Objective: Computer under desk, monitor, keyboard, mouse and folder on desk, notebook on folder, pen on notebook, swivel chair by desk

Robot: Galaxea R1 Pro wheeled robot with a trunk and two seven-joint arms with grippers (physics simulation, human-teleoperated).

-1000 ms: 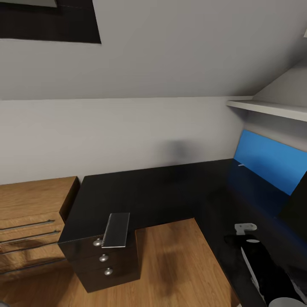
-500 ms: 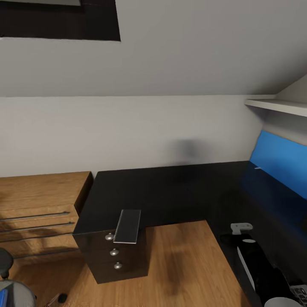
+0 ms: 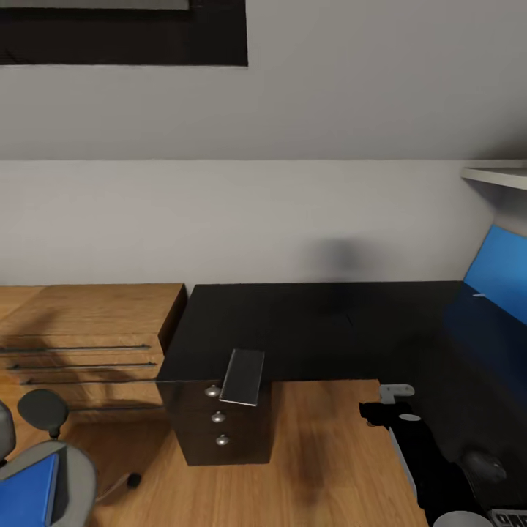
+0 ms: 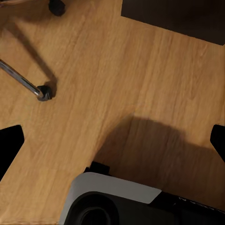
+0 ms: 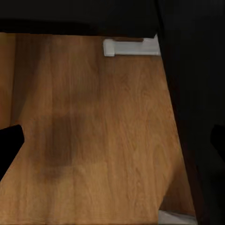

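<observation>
Black desk [image 3: 322, 329] holds the notebook [image 3: 243, 376] at its corner; both pincers' fingers sit spread apart over wooden floor [image 4: 117, 84]

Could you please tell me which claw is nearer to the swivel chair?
Left. The left claw hangs over floor with the swivel chair's castor close by; the right claw hangs beside the desk, on the robot's other side from the chair.
</observation>
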